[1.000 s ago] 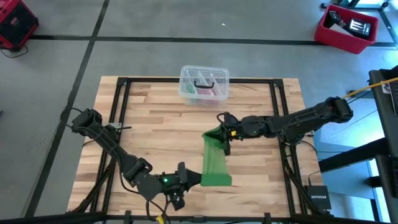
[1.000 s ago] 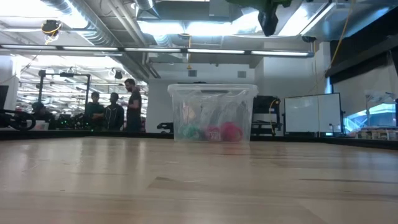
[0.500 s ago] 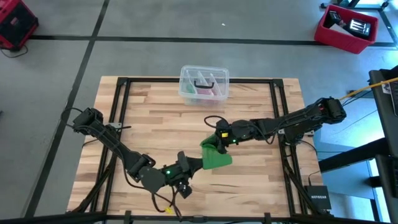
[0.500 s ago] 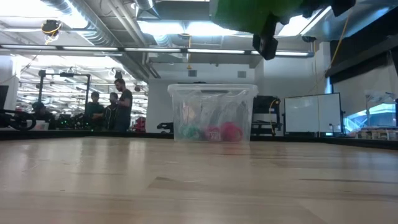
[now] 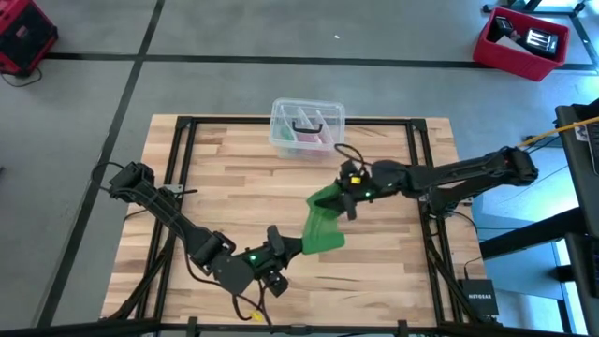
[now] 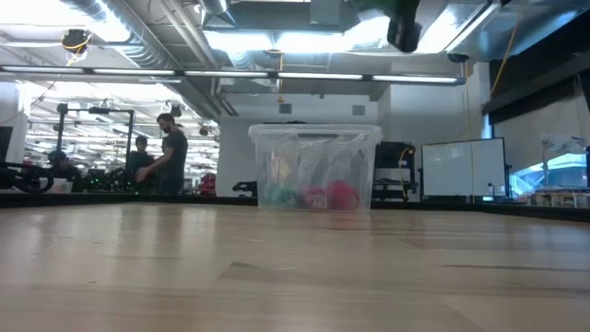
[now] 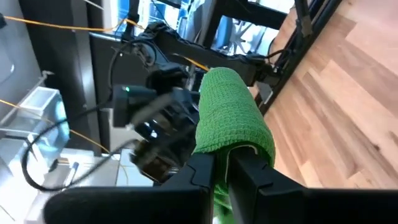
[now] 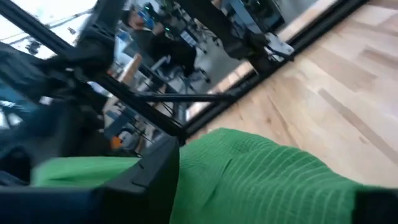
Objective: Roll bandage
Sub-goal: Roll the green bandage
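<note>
Between the two grippers, above the middle-front of the table (image 5: 234, 168), hangs the bandage (image 5: 321, 227): a slack green strip, not a cylinder.

- Left gripper (image 5: 292, 249): pinched shut on the near end of the bandage; wrist view shows the cloth draped over its closed fingers (image 7: 245, 174).
- Right gripper (image 5: 347, 198): at the far end of the strip. Cloth lies across one finger (image 8: 155, 180), and the jaws are parted, not gripping.
- Progress, my read: early. No tight coil visible, only a fold or loose wrap at the left gripper. Most of the winding is left.
- Surface: pale wood plank top in a black frame. A clear plastic box (image 5: 307, 126) sits at the far edge, well beyond the right gripper.
- Room: grey concrete floor, red bins (image 5: 520, 41) off the table, people (image 6: 171, 161) standing in the background.
</note>
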Robot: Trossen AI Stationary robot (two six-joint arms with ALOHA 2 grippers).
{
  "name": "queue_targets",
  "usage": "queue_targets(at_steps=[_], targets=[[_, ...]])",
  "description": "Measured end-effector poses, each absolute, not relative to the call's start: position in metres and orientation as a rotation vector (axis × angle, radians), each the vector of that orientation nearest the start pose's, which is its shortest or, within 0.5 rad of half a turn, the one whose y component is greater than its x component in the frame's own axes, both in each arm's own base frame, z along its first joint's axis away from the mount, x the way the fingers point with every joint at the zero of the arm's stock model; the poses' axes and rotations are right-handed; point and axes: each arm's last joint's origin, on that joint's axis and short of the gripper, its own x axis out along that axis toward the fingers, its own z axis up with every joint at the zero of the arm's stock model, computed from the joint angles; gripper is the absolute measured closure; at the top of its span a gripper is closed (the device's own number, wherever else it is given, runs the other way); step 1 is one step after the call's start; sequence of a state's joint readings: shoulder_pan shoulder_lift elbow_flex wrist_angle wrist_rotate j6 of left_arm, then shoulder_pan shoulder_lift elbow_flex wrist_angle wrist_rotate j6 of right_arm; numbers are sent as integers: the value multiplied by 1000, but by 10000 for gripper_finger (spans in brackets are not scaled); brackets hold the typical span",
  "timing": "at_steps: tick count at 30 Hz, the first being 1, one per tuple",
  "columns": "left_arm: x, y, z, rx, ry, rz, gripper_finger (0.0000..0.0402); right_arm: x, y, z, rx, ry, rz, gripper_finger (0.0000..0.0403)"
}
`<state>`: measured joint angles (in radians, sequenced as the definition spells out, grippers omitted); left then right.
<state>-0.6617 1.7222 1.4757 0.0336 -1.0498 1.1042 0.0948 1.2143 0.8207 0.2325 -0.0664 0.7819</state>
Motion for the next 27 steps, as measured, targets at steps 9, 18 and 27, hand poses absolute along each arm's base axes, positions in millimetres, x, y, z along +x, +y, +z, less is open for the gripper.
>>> queue_targets(at_steps=[9,18,27], targets=[[321,-223,337,1196,384,247,384,254,29,317,814,175,202,205],[307,-213,307,1058,582,226,384,239,27,333,853,109,213,205],[293,-195,286,862,792,220,384,241,24,308,843,275,15,205]])
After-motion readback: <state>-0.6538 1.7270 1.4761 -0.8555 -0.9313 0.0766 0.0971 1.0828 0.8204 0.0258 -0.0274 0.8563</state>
